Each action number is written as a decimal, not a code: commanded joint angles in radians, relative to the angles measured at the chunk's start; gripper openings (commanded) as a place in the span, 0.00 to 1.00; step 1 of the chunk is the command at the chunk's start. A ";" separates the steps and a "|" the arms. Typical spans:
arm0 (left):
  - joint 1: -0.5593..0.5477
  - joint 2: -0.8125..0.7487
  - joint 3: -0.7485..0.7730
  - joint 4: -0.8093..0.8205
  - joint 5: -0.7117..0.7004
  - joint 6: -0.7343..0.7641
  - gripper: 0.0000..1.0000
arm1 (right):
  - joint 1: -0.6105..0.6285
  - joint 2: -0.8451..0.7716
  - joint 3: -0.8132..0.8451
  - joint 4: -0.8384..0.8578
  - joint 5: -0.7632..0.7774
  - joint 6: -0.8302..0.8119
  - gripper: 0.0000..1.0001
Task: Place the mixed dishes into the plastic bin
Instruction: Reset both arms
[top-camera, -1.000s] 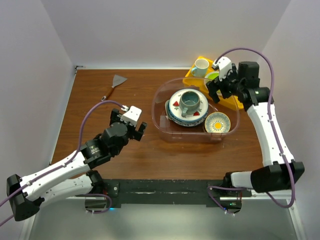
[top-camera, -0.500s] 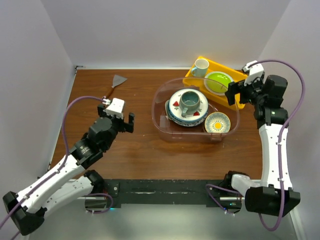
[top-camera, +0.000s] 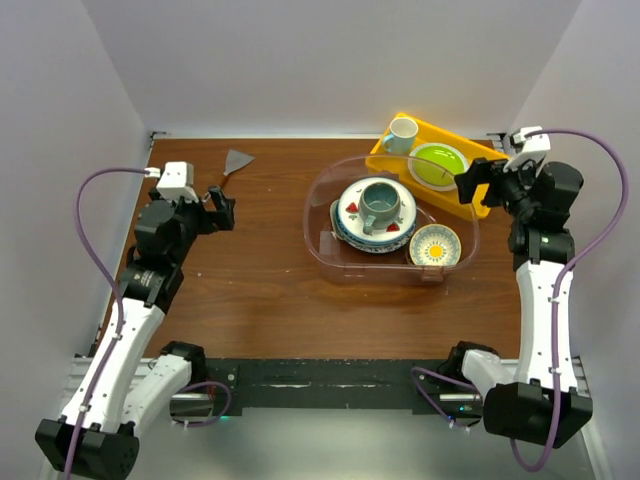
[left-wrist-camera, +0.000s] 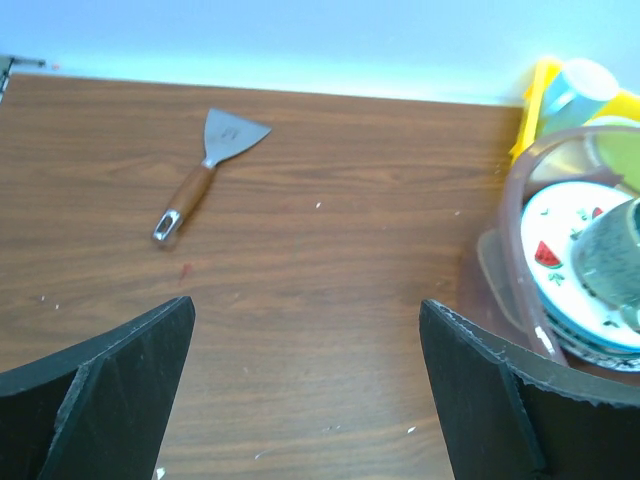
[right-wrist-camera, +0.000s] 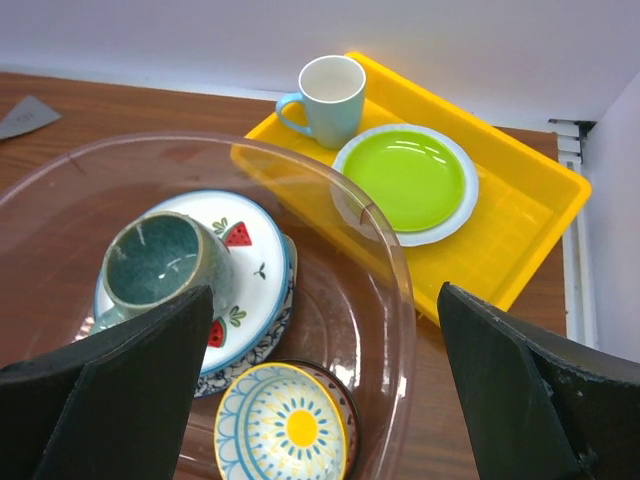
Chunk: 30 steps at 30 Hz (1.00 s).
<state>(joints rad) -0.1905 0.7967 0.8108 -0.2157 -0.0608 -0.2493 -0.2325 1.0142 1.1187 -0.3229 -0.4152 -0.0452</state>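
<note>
The clear plastic bin (top-camera: 325, 190) stands right of the table's centre. In it lies a stack of plates, the top one white with red fruit marks (top-camera: 400, 220), a blue floral one (right-wrist-camera: 255, 350) under it. The grey-teal mug (top-camera: 380, 200) stands on the stack. Beside it two nested bowls (top-camera: 434, 244) show a blue-and-yellow inside. My left gripper (top-camera: 215, 205) is open and empty at the far left, over bare wood (left-wrist-camera: 307, 305). My right gripper (top-camera: 475, 185) is open and empty above the bin's right rim (right-wrist-camera: 325, 300).
A yellow tray (top-camera: 480, 200) at the back right holds a lime-green plate (top-camera: 437, 165) and a light-blue mug (top-camera: 402, 135). A scraper with a wooden handle (top-camera: 232, 165) lies at the back left. White walls close in both sides.
My left arm has swung back and to the left, away from the bin. My right gripper has drawn back to the right, off the bin. Both stayed open and empty.
</note>
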 joint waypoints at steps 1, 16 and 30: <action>0.008 -0.017 0.082 -0.011 0.006 0.008 1.00 | -0.008 -0.017 0.007 0.088 0.006 0.145 0.98; 0.008 -0.060 0.139 -0.079 -0.028 0.051 1.00 | -0.010 -0.026 0.105 0.021 0.127 0.199 0.98; 0.008 -0.070 0.168 -0.102 -0.016 0.058 1.00 | -0.008 -0.035 0.156 -0.031 0.118 0.183 0.98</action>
<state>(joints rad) -0.1902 0.7391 0.9348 -0.3267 -0.0853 -0.2138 -0.2367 1.0046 1.2247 -0.3473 -0.3038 0.1387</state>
